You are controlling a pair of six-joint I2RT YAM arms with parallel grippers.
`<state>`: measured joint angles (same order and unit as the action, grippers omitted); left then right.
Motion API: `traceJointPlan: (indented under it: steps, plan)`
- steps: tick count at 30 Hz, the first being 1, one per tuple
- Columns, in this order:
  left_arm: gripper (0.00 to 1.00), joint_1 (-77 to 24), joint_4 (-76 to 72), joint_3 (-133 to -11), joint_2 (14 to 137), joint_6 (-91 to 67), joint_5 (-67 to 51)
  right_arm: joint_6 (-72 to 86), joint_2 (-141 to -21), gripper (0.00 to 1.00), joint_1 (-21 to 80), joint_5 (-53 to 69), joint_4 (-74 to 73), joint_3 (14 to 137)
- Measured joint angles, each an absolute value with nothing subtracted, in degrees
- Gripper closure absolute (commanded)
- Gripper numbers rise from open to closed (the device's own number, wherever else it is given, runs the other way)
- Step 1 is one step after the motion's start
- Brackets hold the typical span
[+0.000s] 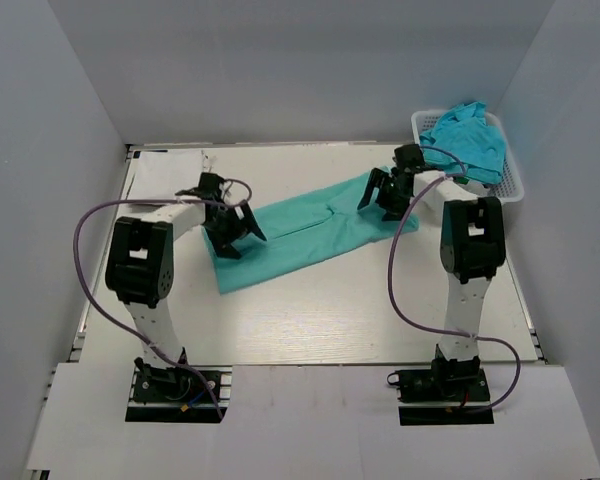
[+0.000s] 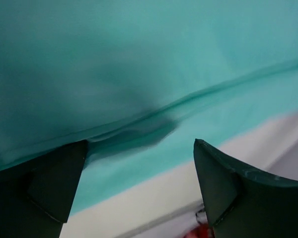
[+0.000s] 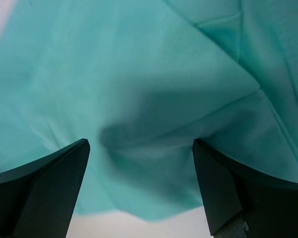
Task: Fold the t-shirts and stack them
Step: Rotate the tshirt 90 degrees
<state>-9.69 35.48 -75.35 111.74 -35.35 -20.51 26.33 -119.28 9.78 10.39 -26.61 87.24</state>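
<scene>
One teal shirt (image 1: 310, 232) lies flat on the counter (image 1: 310, 330) as a long, narrow strip. One end is near the basket (image 1: 513, 188) and the other is well away from it. More teal shirts sit in a pile (image 1: 467, 135) inside the basket.

The right claw (image 1: 385, 192) hangs over the strip's end nearest the basket, and the left claw (image 1: 235, 228) hangs over the end farthest from it. Both are released: their fingers are spread wide with only cloth below them and nothing pinched between.

The step in hand looks like the crosswise fold that shortens the strip into a stackable packet. To do it well, each claw should come straight down and bite every layer. The left wrist view shows a fold edge (image 2: 198, 96) running across just beyond the fingers. A grab short of that line would likely catch the top layer alone and peel the strip open.

In the right wrist view a pointed flap (image 3: 238, 84) overlaps the body of the shirt. It is best pinched together with the cloth under it so it does not flip loose.

Lift low, carry one end over to the other, and let the edges meet before letting go. The end near the basket should be kept from dragging against its wall.
</scene>
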Motion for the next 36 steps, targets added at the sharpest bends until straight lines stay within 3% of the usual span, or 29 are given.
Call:
traceJointPlan:
  steps: [4,8,13,18,21,24,30,36]
  plan:
    - [0.00,-18.04,37.65,-62.11,103.24,-38.30,-27.24,25.67,-130.47,0.10,11.81,13.10,-25.65,103.55]
    - [0.00,-28.86,44.84,-60.10,104.73,-36.64,-37.69,24.32,-142.06,0.10,14.31,18.28,-20.58,120.14]
    - [0.00,-33.32,54.57,-70.81,109.40,-30.76,-46.02,23.22,-145.75,0.10,16.05,24.84,-15.09,124.03]
    - [0.00,-34.00,58.74,-84.71,108.42,-25.26,-47.57,18.28,-145.21,0.10,16.49,26.17,-14.13,124.20]
    - [0.00,-34.00,59.90,-86.32,105.36,-24.40,-43.90,14.15,-142.61,0.10,17.12,23.29,-18.09,124.42]
    - [0.00,-33.76,62.33,-85.84,100.77,-26.02,-33.32,12.69,-133.84,0.10,19.16,18.26,-20.88,118.69]
    - [0.00,-32.77,63.83,-75.64,84.29,-35.22,-12.32,15.38,-108.07,0.10,25.85,16.78,-20.86,94.83]
    - [0.00,-32.38,64.25,-66.83,74.56,-40.80,-4.56,20.91,-103.42,0.10,33.19,16.71,-21.45,78.74]
